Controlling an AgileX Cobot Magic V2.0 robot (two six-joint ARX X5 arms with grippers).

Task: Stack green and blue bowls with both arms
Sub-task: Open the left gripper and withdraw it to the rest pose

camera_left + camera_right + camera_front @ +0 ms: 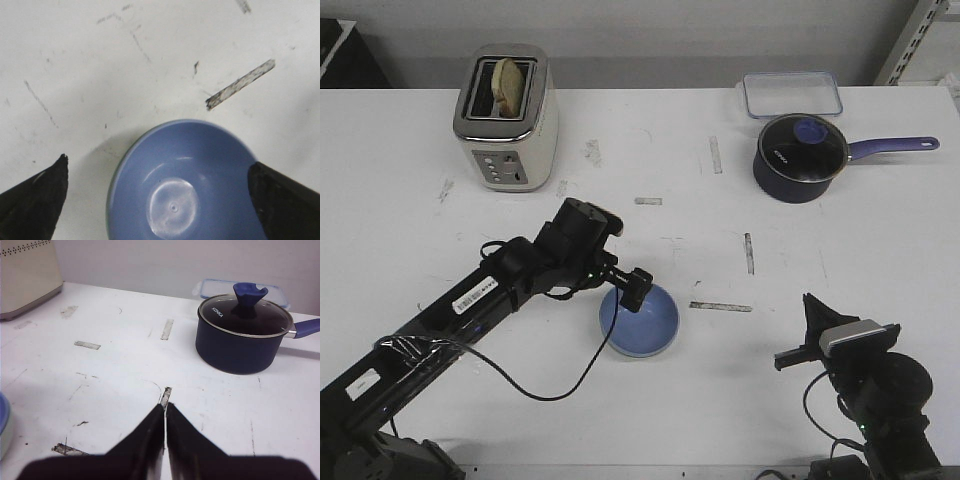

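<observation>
The blue bowl (639,321) sits mid-desk, nested in the green bowl (111,192), whose rim shows as a thin edge. The left gripper (636,290) hovers above it, spread wide. The right gripper (165,412), closed and empty, waits aside

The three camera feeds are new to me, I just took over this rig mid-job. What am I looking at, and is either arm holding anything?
The front view looks forward over a white table at two black arms. The other two feeds come from cameras on each wrist. The left gripper is open over the blue bowl; a pale green rim shows under it, so it seems to sit in the green bowl. The right gripper is shut and holds nothing. Further back stand a toaster, a lidded saucepan and a clear container.
</observation>
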